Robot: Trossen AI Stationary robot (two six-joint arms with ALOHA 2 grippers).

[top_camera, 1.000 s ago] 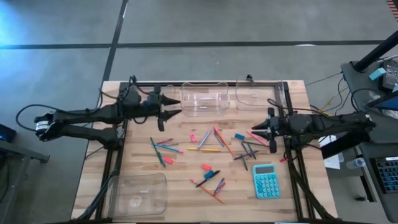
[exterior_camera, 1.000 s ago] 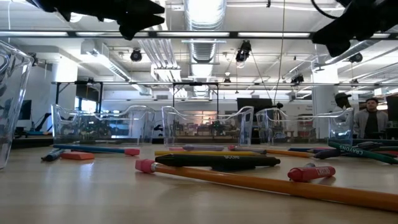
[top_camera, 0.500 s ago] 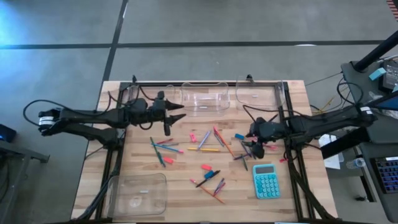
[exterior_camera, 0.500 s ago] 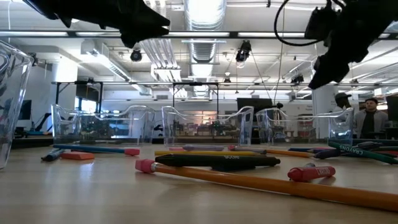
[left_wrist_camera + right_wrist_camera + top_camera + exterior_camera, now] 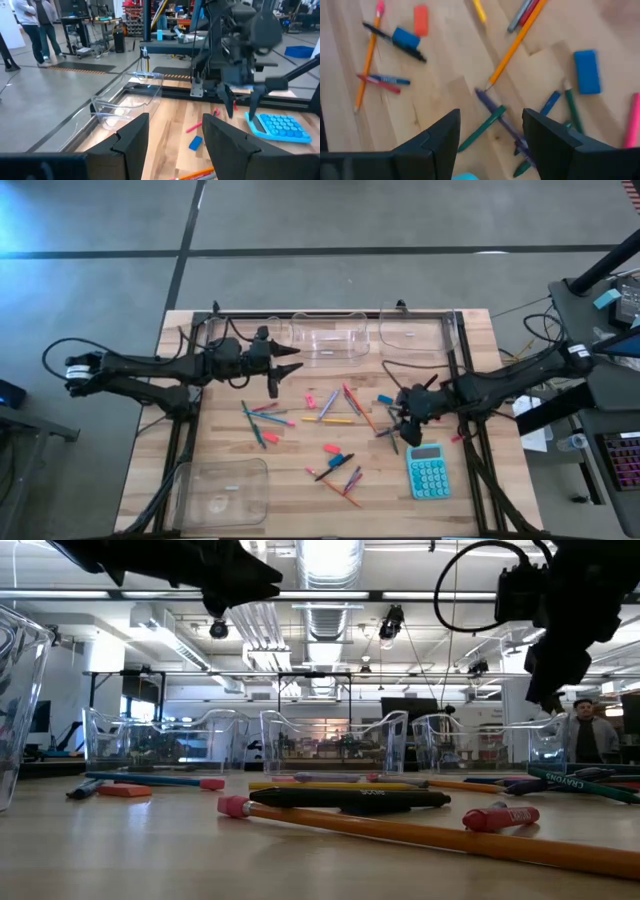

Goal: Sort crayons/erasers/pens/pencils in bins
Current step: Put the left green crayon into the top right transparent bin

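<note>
Item: right gripper, over the heap of sticks at the table's right middle, just beside the teal calculator. Fingers apart at a middling gap, nothing between them. Below it in the wrist view: a dark purple pen crossed by a green stick, an orange pencil and a blue eraser near.

Item: left gripper, hanging above the table's left rear, near the middle rear bin. Fingers part open, empty.

Item: loose stock. Crayons, pens, pencils and erasers scattered across the table's centre; none appears to lie in a bin. Three bins along the rear edge, a fourth at the front left corner.

Step in hand, judged: right gripper descending for a first pick from the heap. Best done by singling out one stick lying clear of its neighbours, setting the fingers across its length at mid-shaft, and closing only once both pads straddle it. Crossed sticks risk a double pick or a scatter.

Not made out: which stick is the target; the rear left bin, largely behind the left arm; crayon and pencil hard to tell apart within the heap from above.
</note>
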